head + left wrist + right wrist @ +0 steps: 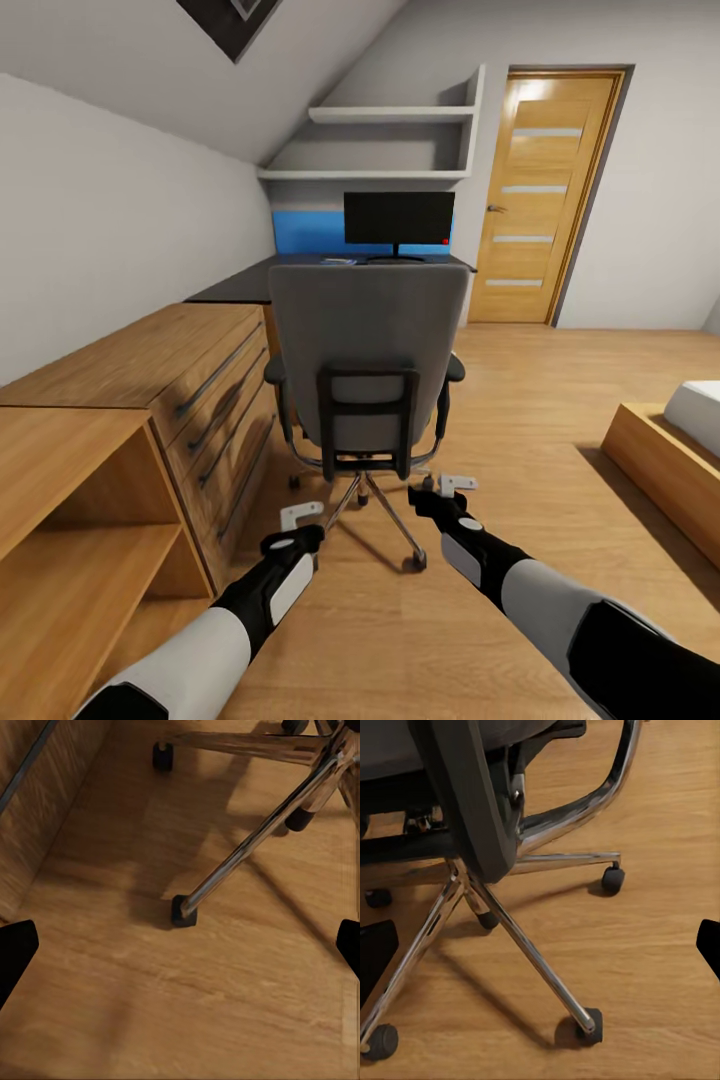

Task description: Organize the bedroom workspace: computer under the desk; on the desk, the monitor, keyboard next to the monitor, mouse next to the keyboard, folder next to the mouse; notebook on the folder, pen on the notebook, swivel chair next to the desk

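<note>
A: Head view, room first?
B: Bedroom, grey-white sloped walls, light wood floor [560, 450]. One wooden door [545, 195] at the back right, two white wall shelves [390, 115], one low wood drawer unit [190, 390] along the left wall, corner of one bed [680, 450] at the right edge.

A: Task things?
B: One swivel chair [368, 360], grey back facing the camera, standing in front of the desk [240, 280]. Desk has a black top at the far wall. One monitor [398, 220] stands on it, dark screen. Something small and flat lies on the desk just left of the monitor stand, too small to name.

A: Grippers?
B: Two. Left gripper [300, 517] and right gripper [450, 488] both held low behind the chair base, not touching it. Fingers spread on both, nothing between them.

A: Left wrist view?
B: Wood floor [187, 1005], chrome chair legs [255, 844], three black casters visible. Two dark fingertips [15, 952] at the frame edges, wide apart.

A: Right wrist view?
B: Chair underside, chrome star base [521, 945], five casters visible, wood floor. Fingertips [710, 945] apart, empty.
</note>
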Tool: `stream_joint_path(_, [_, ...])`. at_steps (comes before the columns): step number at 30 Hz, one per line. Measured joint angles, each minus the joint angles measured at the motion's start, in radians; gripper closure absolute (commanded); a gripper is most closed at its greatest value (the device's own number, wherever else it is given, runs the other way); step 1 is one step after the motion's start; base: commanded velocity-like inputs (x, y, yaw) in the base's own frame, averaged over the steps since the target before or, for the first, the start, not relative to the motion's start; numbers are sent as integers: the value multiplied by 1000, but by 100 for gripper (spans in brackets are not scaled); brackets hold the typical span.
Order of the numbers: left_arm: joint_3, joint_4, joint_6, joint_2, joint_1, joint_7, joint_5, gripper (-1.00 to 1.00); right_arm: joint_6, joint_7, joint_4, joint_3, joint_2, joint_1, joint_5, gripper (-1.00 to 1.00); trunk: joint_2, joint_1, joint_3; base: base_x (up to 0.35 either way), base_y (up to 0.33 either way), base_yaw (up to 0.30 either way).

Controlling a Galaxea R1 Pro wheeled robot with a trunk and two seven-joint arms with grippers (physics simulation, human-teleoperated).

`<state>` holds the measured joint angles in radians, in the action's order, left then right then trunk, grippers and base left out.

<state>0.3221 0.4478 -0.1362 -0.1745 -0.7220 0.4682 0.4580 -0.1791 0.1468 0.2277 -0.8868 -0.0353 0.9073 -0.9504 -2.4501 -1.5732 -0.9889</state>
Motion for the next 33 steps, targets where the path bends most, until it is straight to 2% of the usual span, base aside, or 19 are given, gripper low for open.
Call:
stream_joint_path(3, [-1, 27, -38, 0, 0, 0, 0, -100, -2, 0, 0, -1, -2, -2, 0, -100, -21, -12, -9, 0, 0, 0])
stream_joint_path(5, [-3, 50, -87, 0, 0, 0, 0, -100, -2, 0, 1, -2, -2, -2, -1, -100, -35, -19, -16, 0, 0, 0])
stream_joint_path(7, [-3, 55, -96, 0, 0, 0, 0, -100, -3, 0, 1, -2, -3, -3, -1, -100, -49, -27, -22, 0, 0, 0])
stream_joint_path(12, [-7, 67, -109, 0, 0, -1, 0, -100, -3, -2, 3, -2, -3, -3, -2, -100, -50, -29, -37, 0, 0, 0])
stream_joint_path(15, [-6, 57, -56, 0, 0, -7, 0, -100, -3, -3, 3, -3, -3, -3, -2, -100, -50, -29, -37, 0, 0, 0])
stream_joint_path(20, [14, -33, 120, 0, 0, -57, -3, -100, -3, -3, 6, -3, -4, -5, -1, -100, -50, -29, -38, 0, 0, 0])
stream_joint_path(23, [26, -78, 179, 0, 1, -85, -10, -100, -3, -3, 6, -2, -4, -7, -1, -100, -50, -29, -38, 0, 0, 0])
stream_joint_path(27, [32, -100, 208, 0, 1, -99, -12, -100, -3, -3, 6, -4, -4, -9, 3, -100, -50, -29, -38, 15, 0, 0])
stream_joint_path(33, [34, -109, 222, 0, 1, -104, -12, -100, -3, -4, 8, -9, -5, -19, 53, -100, -50, -28, -37, 175, 0, 0])
